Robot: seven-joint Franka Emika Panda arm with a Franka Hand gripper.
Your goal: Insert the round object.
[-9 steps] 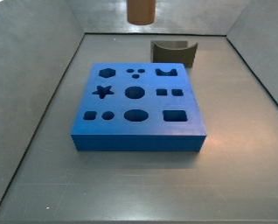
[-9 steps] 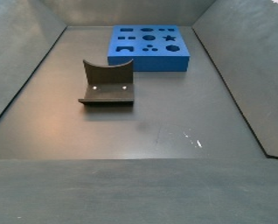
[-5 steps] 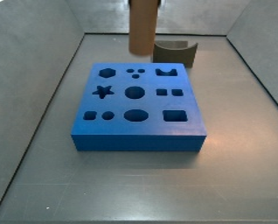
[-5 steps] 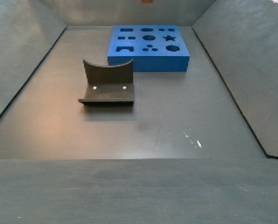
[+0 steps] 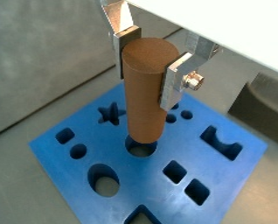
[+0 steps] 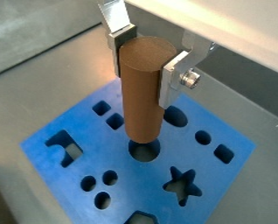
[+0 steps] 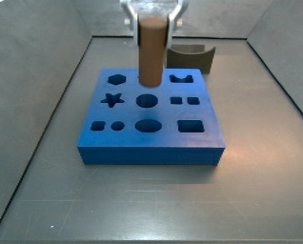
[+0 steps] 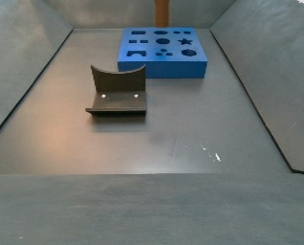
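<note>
My gripper (image 7: 153, 13) is shut on the round object, a smooth reddish-brown peg (image 7: 151, 52), and holds it upright over the blue block (image 7: 154, 139). The peg's lower end hangs just above the block's middle round hole (image 7: 147, 99). In both wrist views the silver fingers (image 5: 177, 80) (image 6: 174, 77) clamp the peg (image 5: 148, 92) (image 6: 144, 92) near its top, and the round hole (image 5: 139, 148) (image 6: 145, 151) shows right under its lower end. In a side view only the peg's lower part (image 8: 162, 11) shows above the block (image 8: 167, 61).
The block has several other shaped holes, among them a star (image 7: 112, 99) and a hexagon (image 7: 117, 78). The dark fixture (image 8: 117, 93) stands on the grey floor away from the block; it shows behind the block in a side view (image 7: 192, 57). Grey walls surround the floor.
The gripper has come down with the peg, from high above the far end of the block to just over its middle round hole.
</note>
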